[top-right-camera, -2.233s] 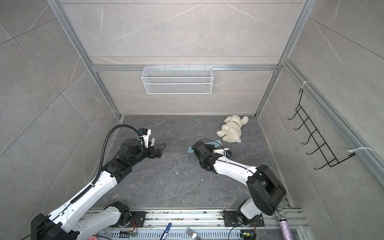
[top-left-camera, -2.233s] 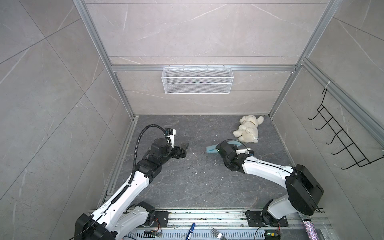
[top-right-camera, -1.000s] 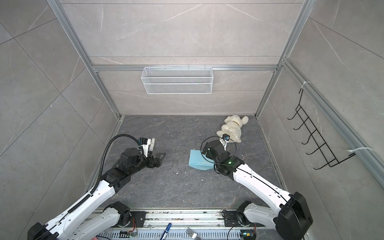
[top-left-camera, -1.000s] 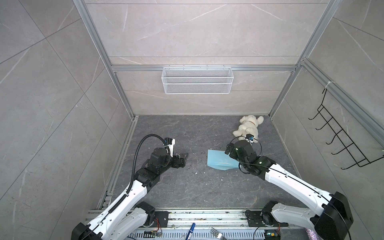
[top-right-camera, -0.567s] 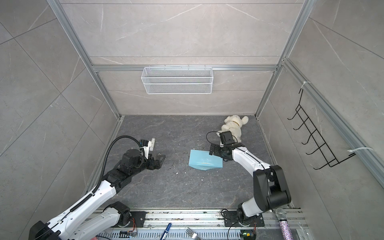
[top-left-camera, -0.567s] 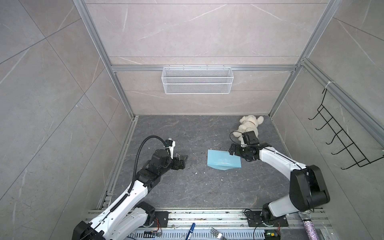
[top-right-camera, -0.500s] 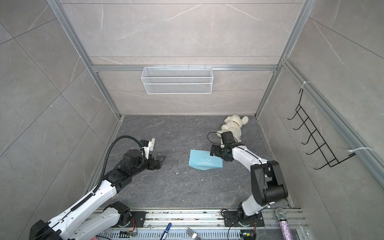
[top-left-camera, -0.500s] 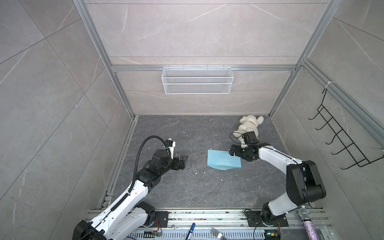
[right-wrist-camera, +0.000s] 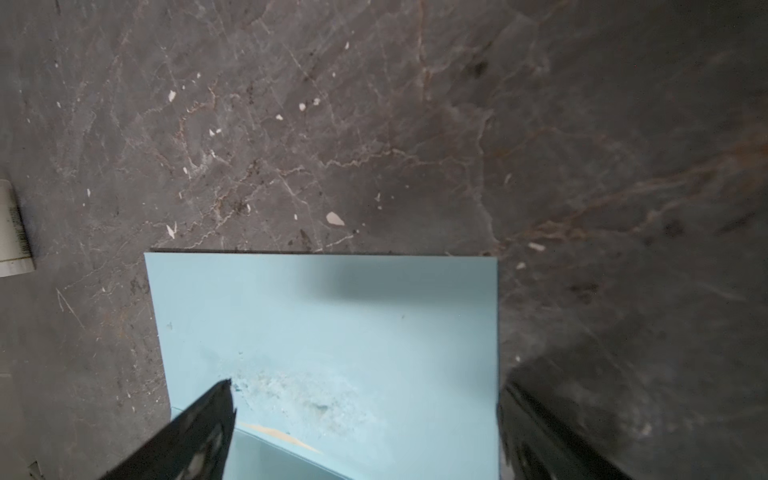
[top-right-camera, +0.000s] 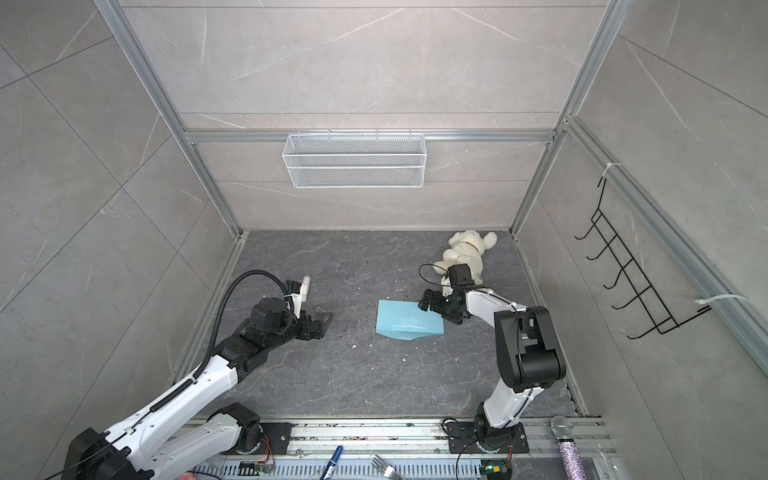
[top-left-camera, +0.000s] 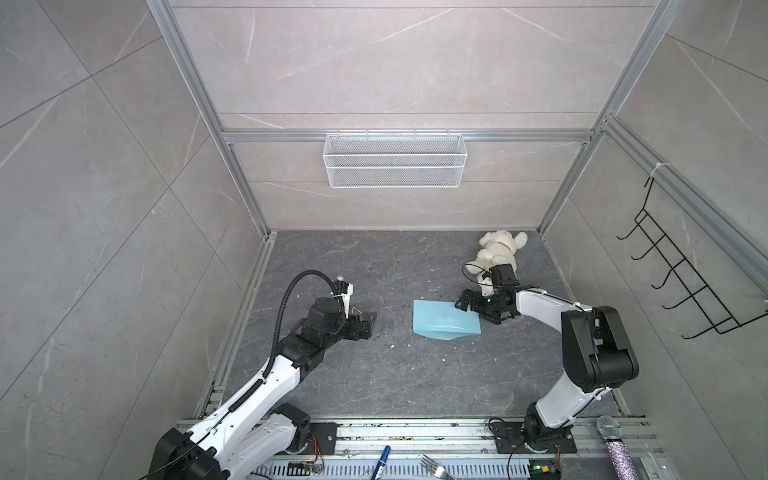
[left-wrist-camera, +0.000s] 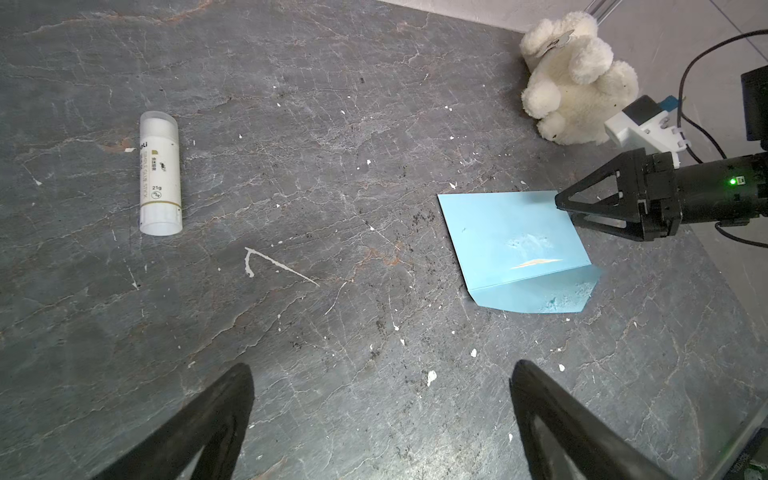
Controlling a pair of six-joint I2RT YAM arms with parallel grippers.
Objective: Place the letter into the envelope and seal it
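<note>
The right end effector (right-wrist-camera: 365,390) is hanging with jaws spread over one end of the light blue envelope (top-left-camera: 442,325), gripping nothing. The envelope is lying flat on the surface (top-left-camera: 374,374), right of centre, flap unfolded, while the left end effector (left-wrist-camera: 382,369) is hovering spread and empty, well apart.

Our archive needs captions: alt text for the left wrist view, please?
A light blue envelope lies flap-open on the dark stone table, the open right hand at one corner. A glue stick and a white plush toy lie apart from it; the open left hand frames the view.
</note>
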